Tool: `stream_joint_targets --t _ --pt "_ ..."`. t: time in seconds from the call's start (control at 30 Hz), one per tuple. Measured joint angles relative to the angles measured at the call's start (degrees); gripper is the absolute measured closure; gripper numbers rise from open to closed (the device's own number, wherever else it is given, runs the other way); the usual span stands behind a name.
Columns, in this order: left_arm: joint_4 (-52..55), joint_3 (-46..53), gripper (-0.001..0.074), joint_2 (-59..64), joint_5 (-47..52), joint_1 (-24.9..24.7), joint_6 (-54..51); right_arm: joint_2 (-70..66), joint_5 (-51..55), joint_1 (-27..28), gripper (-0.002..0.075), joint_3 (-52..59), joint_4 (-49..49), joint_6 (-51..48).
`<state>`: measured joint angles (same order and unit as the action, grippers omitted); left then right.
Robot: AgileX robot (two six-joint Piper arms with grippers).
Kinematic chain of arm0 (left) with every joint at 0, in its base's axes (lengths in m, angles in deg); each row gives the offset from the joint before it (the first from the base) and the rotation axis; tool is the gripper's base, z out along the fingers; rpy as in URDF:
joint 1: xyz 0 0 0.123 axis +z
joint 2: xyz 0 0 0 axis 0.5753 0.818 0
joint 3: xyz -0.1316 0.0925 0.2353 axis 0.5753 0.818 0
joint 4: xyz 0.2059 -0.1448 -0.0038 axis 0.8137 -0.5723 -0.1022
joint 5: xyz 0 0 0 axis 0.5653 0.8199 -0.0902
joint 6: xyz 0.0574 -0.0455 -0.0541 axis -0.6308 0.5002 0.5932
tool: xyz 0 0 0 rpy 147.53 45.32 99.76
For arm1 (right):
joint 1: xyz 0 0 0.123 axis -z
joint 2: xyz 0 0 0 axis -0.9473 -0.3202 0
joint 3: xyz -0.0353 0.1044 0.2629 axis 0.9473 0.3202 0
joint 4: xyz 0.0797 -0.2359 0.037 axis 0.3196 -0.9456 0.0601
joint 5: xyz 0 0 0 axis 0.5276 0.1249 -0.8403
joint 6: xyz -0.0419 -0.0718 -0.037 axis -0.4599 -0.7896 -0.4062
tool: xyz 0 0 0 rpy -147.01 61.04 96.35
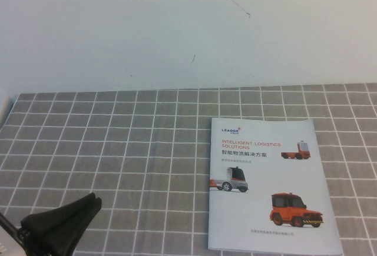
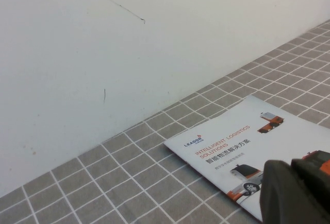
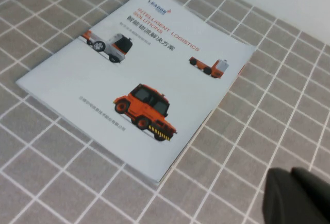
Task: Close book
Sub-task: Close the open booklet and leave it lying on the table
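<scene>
The book [image 1: 268, 185] lies flat and closed on the grey tiled cloth, front cover up, right of centre; its white cover shows orange vehicles and red lettering. It also appears in the left wrist view [image 2: 242, 147] and the right wrist view [image 3: 139, 74]. My left gripper [image 1: 70, 218] hovers at the near left, well away from the book, with its black fingers [image 2: 294, 193] together and nothing between them. My right gripper [image 3: 299, 198] is out of the high view; its dark fingers sit together over bare cloth beside the book.
A grey cloth with a white grid [image 1: 118, 150] covers the table up to a white wall [image 1: 177, 26] at the back. A pale object's edge [image 1: 3, 106] shows at the far left.
</scene>
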<state>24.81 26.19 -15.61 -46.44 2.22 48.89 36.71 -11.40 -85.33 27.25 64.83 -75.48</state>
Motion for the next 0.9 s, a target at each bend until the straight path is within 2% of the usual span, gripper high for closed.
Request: stream_joint_targets --t 0.27,0.73,0.9 --pt "0.0 0.0 0.0738 0.0 -0.4 0.0 0.0 6.4 0.3 0.0 0.0727 7.0 0.2 0.2" --pt "0.0 0.0 0.0738 -0.1 -0.3 0.0 -0.1 6.5 0.5 0.0 0.0727 7.5 0.0 0.2" --pt "2.6 0.1 0.0738 -6.4 1.8 3.0 0.0 6.5 0.5 0.0 0.0727 7.5 0.0 0.2"
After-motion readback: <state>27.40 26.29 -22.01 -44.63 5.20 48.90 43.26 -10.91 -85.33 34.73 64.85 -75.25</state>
